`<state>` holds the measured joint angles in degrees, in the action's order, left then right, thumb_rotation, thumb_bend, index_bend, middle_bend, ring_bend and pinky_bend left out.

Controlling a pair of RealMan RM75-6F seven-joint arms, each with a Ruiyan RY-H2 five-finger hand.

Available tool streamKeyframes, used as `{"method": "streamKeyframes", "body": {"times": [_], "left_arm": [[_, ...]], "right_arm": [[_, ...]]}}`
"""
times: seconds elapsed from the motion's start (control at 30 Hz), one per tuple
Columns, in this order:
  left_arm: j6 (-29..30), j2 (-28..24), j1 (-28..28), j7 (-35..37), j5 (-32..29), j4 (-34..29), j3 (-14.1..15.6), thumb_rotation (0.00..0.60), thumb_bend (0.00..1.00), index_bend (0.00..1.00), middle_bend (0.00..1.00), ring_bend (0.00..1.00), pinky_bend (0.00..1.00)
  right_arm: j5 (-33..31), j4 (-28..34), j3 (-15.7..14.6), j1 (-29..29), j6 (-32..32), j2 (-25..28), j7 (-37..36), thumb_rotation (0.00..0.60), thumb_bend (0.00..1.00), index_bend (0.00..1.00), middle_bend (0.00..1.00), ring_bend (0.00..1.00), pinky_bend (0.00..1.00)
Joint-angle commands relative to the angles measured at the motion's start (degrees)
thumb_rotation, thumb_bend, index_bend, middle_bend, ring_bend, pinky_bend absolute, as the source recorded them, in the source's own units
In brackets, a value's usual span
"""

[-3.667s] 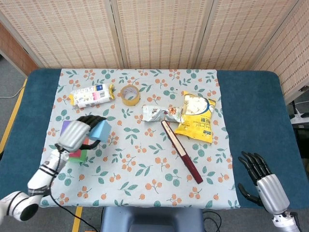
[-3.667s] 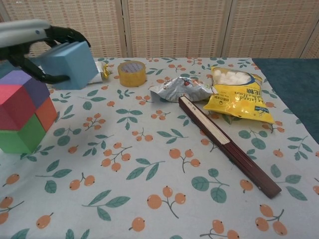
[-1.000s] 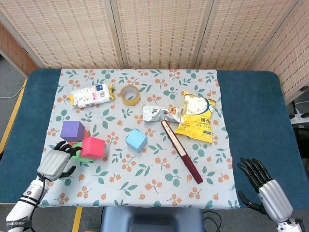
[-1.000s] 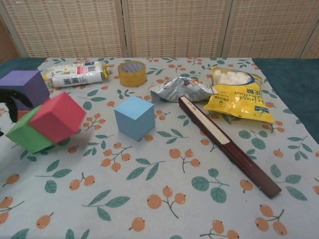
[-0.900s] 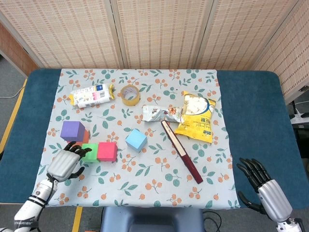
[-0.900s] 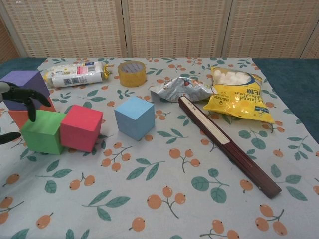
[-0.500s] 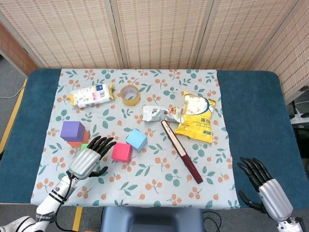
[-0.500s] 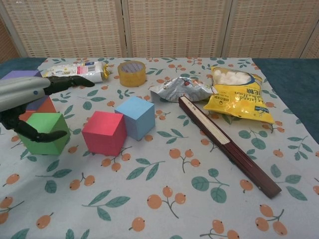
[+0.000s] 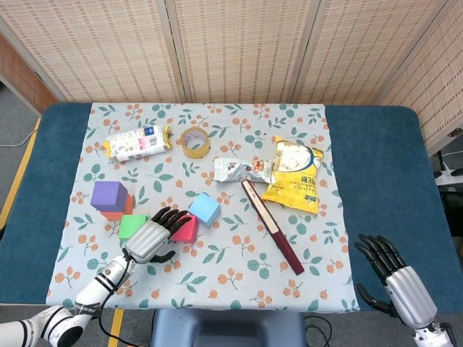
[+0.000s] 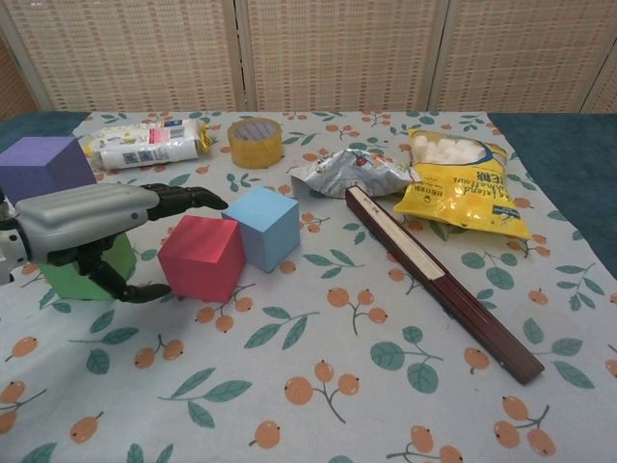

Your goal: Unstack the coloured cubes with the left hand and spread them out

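A purple cube [image 9: 108, 194] [image 10: 39, 166] sits on an orange cube [image 9: 116, 214] at the cloth's left side. In front of them stands a green cube [image 9: 131, 225] [image 10: 85, 276]. A red cube [image 9: 186, 230] [image 10: 201, 258] stands to its right, against a light blue cube [image 9: 205, 209] [image 10: 265, 227]. My left hand [image 9: 150, 238] [image 10: 87, 224] is open between the green and red cubes, its fingers [image 10: 183, 200] reaching over the red cube's far left corner, holding nothing. My right hand [image 9: 394, 277] hangs open off the table's front right.
On the floral cloth [image 9: 217, 289] lie a biscuit packet [image 9: 137, 142], a yellow tape roll [image 9: 194, 142], a silver snack bag [image 9: 242, 170], a yellow snack bag [image 9: 294, 173] and a long dark red stick [image 9: 272, 226] [image 10: 443, 282] right of the cubes.
My left hand has moved right from the green cube to the red cube. Before that the red cube came off the green one and slid right beside the blue cube.
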<state>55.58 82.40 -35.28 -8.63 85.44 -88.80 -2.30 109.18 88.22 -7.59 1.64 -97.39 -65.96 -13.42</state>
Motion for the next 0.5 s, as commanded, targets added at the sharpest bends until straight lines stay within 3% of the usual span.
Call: {"method": "streamKeyframes", "body": {"times": [0.03, 0.37, 0.5], "left_arm": [[-0.6, 1.2, -0.7, 0.0, -0.7, 1.8, -0.4, 0.600, 0.33, 0.00, 0.00, 0.00, 0.00], [-2.0, 2.3, -1.4, 0.8, -3.2, 5.2, -0.7, 0.600, 0.33, 0.00, 0.01, 0.01, 0.00], [-3.0, 2.5, -1.8, 0.5, -4.7, 5.6, -0.9, 0.600, 0.32, 0.00, 0.21, 0.15, 0.00]], "right_arm": [[0.0, -0.1, 0.1, -0.1, -0.2, 0.1, -0.1, 0.600, 0.30, 0.00, 0.00, 0.00, 0.00], [-0.2, 0.0, 0.1, 0.0, 0.0, 0.1, -0.1, 0.600, 0.30, 0.00, 0.00, 0.00, 0.00], [-0.2, 0.0, 0.2, -0.1, -0.3, 0.1, -0.1, 0.600, 0.30, 0.00, 0.00, 0.00, 0.00]]}}
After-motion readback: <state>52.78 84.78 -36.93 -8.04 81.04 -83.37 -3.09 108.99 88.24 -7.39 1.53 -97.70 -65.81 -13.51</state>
